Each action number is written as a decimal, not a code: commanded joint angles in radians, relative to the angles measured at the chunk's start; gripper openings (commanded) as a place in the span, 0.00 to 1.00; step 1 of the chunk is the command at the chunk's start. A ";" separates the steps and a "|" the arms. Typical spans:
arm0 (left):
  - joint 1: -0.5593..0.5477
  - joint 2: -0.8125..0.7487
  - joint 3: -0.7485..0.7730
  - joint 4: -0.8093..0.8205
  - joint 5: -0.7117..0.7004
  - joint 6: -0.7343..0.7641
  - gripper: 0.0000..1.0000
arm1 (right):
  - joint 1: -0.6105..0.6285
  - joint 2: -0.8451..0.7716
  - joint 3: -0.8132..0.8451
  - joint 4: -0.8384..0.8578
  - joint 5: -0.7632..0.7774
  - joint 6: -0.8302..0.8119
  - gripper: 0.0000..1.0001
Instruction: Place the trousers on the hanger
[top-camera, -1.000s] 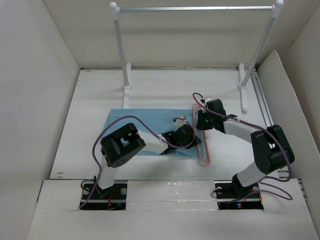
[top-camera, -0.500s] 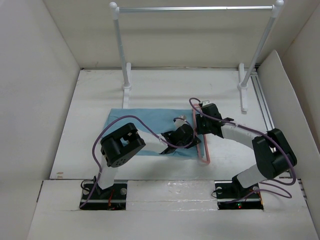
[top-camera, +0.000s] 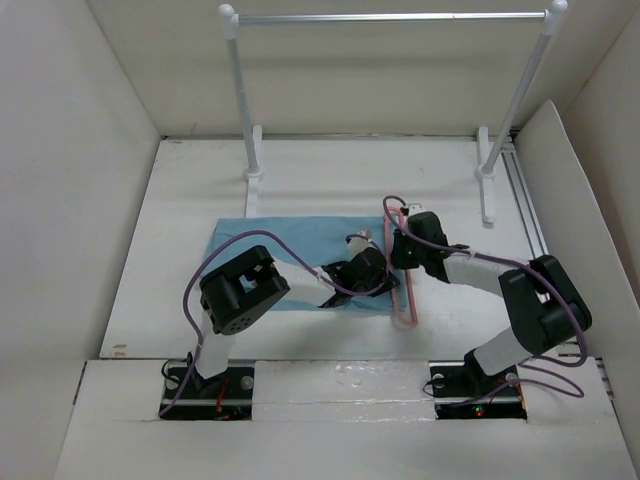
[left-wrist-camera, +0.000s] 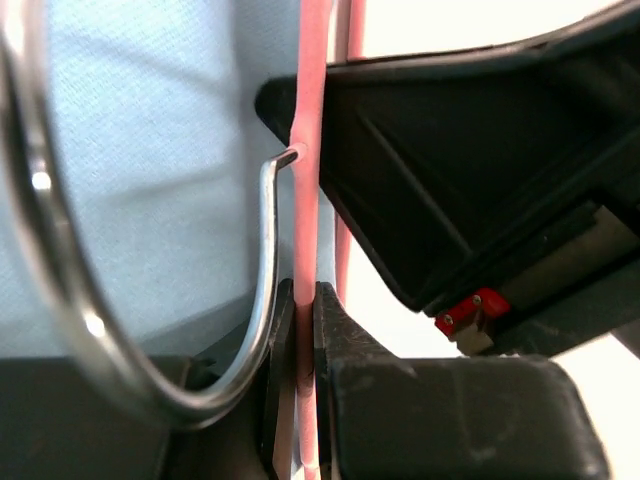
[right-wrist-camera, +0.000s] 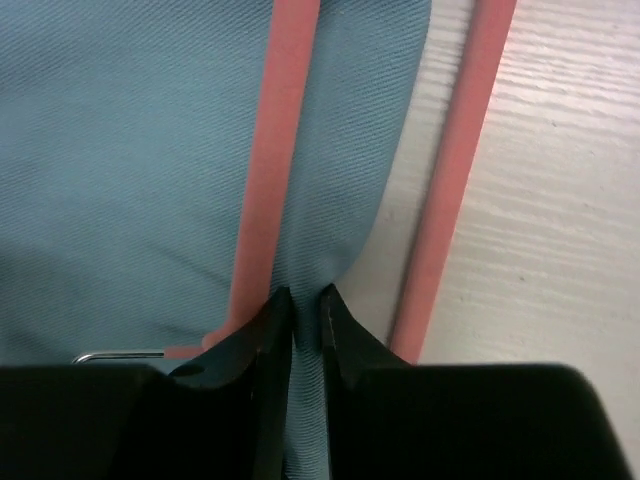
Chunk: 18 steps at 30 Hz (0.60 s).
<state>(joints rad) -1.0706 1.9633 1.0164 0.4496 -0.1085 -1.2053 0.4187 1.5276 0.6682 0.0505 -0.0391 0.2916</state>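
The light-blue trousers (top-camera: 290, 250) lie folded flat on the table in the top view. The pink hanger (top-camera: 408, 300) lies at their right end, its metal hook (top-camera: 360, 239) over the cloth. My left gripper (top-camera: 383, 272) is shut on a pink hanger bar (left-wrist-camera: 307, 300); the hook (left-wrist-camera: 262, 300) curves beside the jaws. My right gripper (top-camera: 400, 252) is shut on a pinch of trousers cloth (right-wrist-camera: 340, 200) between two pink bars (right-wrist-camera: 275, 150) of the hanger. The right gripper's black body (left-wrist-camera: 480, 150) shows close in the left wrist view.
A silver-white garment rail (top-camera: 390, 18) on two upright posts stands at the back of the table. White walls close in the left, right and back sides. A raised white ledge (top-camera: 340, 385) runs along the near edge by the arm bases.
My right gripper has moved a little nearer and left along the hanger's upper end, and the hanger has shifted slightly with it. The left gripper has stayed put.
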 joint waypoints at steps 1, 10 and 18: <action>0.003 -0.052 0.010 -0.117 -0.031 0.050 0.00 | -0.017 0.072 -0.067 0.021 -0.157 0.026 0.00; 0.034 -0.092 -0.039 -0.172 -0.071 0.081 0.00 | -0.116 -0.159 -0.003 -0.128 -0.133 -0.087 0.00; 0.099 -0.139 -0.061 -0.236 -0.094 0.151 0.00 | -0.300 -0.302 0.014 -0.261 -0.180 -0.193 0.00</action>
<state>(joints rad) -1.0210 1.8606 0.9897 0.3416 -0.1303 -1.1355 0.2081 1.2831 0.6537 -0.1482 -0.2508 0.1844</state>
